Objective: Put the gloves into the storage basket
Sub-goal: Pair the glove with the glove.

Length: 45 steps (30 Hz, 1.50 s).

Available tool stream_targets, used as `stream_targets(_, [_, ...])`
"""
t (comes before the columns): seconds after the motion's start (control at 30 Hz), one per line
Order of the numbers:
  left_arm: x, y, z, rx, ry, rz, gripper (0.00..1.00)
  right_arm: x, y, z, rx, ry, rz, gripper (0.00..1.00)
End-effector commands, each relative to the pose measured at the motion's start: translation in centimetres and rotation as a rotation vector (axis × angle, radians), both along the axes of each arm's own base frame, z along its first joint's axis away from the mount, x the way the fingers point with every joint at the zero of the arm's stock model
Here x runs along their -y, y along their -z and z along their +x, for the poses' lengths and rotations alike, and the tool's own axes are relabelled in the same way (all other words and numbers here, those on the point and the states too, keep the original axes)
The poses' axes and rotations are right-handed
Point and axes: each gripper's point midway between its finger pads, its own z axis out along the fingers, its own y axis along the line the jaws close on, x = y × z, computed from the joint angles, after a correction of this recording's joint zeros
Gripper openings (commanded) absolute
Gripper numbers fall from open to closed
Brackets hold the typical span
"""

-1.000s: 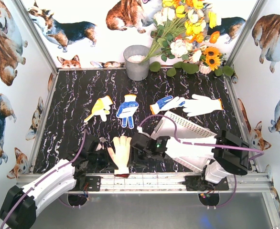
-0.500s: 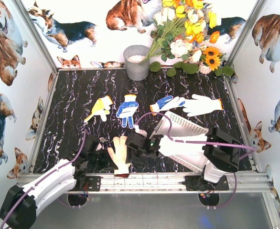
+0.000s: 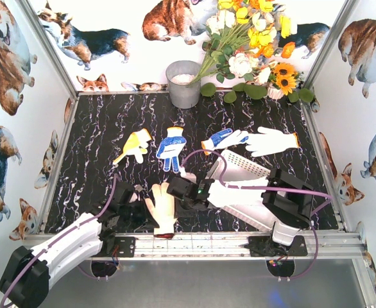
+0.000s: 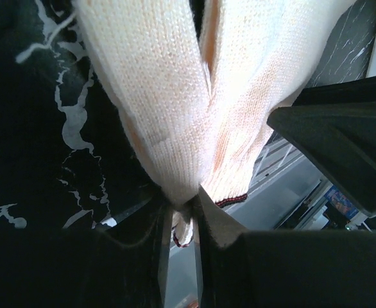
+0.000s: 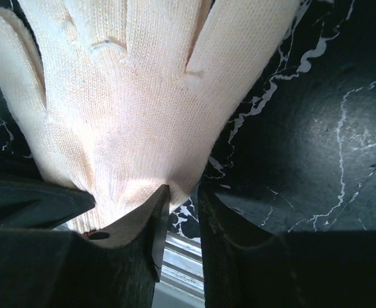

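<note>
Cream knit glove (image 3: 164,206): plain, dark red cuff trim, flat on the counter (image 3: 104,122) at the near edge, just left of the storage basket (image 3: 255,168). Pinched near the cuff by the left claw (image 4: 183,204), almost shut on a fold. Right claw (image 5: 183,191) parted narrowly, holding nothing, 1 tip against the glove's edge. Best to take more fabric before lifting, then carry right over the basket wall; 4 other gloves (image 3: 171,147) farther back
</note>
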Motion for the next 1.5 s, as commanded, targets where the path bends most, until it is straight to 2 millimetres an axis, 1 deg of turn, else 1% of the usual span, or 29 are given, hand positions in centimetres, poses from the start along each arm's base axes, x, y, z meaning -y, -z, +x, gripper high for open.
stream_targets(0.0, [0.3, 0.0, -0.1, -0.001, 0.014, -0.015, 0.14, -0.1, -0.6, 2.2, 0.071, 0.012, -0.011, 0.24])
stream_targets(0.07, [0.5, -0.1, 0.0, 0.005, 0.018, -0.021, 0.18, 0.3, -0.4, 2.9, 0.080, 0.013, -0.017, 0.19])
stream_targets(0.1, [0.6, -0.2, 0.1, 0.007, 0.016, -0.023, 0.22, 0.3, -0.5, 3.3, 0.085, 0.011, -0.013, 0.16])
stream_targets(0.17, [0.5, -0.2, 0.3, 0.016, 0.007, -0.016, 0.34, -0.1, -0.5, 4.0, 0.086, -0.017, 0.022, 0.13])
stream_targets(0.23, [0.3, -0.6, 0.7, 0.035, -0.002, -0.002, 0.48, -0.6, -0.9, 4.8, 0.094, -0.053, 0.064, 0.12])
stream_targets(0.3, [0.2, -1.2, 1.3, 0.062, -0.012, 0.011, 0.60, -0.8, -1.1, 5.7, 0.118, -0.091, 0.058, 0.12])
stream_targets(0.43, [-0.2, -2.5, 2.2, 0.110, -0.028, 0.047, 0.66, -1.1, -1.1, 7.0, 0.156, -0.174, 0.009, 0.15])
stream_targets(0.5, [-0.7, -3.1, 2.7, 0.141, -0.038, 0.080, 0.67, -1.2, -1.1, 7.6, 0.168, -0.202, -0.003, 0.16])
stream_targets(0.57, [-1.2, -3.6, 3.2, 0.171, -0.042, 0.115, 0.67, -1.6, -1.7, 8.1, 0.180, -0.225, 0.005, 0.16])
stream_targets(0.67, [-1.3, -4.3, 3.9, 0.203, -0.056, 0.122, 0.67, -2.2, -3.3, 9.0, 0.204, -0.233, 0.044, 0.19])
stream_targets(0.77, [-1.4, -4.7, 4.5, 0.231, -0.065, 0.139, 0.65, -2.5, -5.3, 9.3, 0.220, -0.225, 0.091, 0.26])
stream_targets(0.9, [-1.1, -5.7, 6.0, 0.285, -0.059, 0.153, 0.57, -2.3, -7.7, 8.7, 0.222, -0.198, 0.148, 0.36])
stream_targets(0.97, [-0.7, -6.3, 6.9, 0.311, -0.053, 0.149, 0.53, -1.9, -8.4, 8.0, 0.201, -0.171, 0.177, 0.39])
stream_targets(1.03, [-0.1, -6.3, 7.6, 0.323, -0.042, 0.142, 0.48, -1.5, -8.7, 7.0, 0.170, -0.140, 0.219, 0.40])
stream_targets(1.1, [0.4, -6.2, 8.4, 0.339, -0.036, 0.127, 0.44, -1.2, -8.6, 5.8, 0.127, -0.116, 0.266, 0.42])
stream_targets(1.13, [0.7, -6.1, 8.5, 0.342, -0.030, 0.123, 0.42, -0.9, -8.3, 5.0, 0.104, -0.110, 0.280, 0.42])
stream_targets(1.17, [0.9, -5.8, 8.7, 0.343, -0.025, 0.118, 0.40, -0.9, -8.5, 4.5, 0.094, -0.100, 0.294, 0.42])
stream_targets(1.23, [1.4, -5.3, 8.9, 0.338, -0.014, 0.097, 0.38, -0.6, -7.9, 3.5, 0.075, -0.091, 0.286, 0.42])
stream_targets(1.37, [3.1, -4.8, 9.2, 0.330, -0.006, 0.006, 0.34, -0.8, -6.6, 1.5, 0.040, -0.105, 0.249, 0.41])
stream_targets(1.47, [2.8, -4.0, 9.1, 0.323, 0.006, 0.033, 0.33, -1.0, -5.3, 0.6, 0.018, -0.111, 0.215, 0.41])
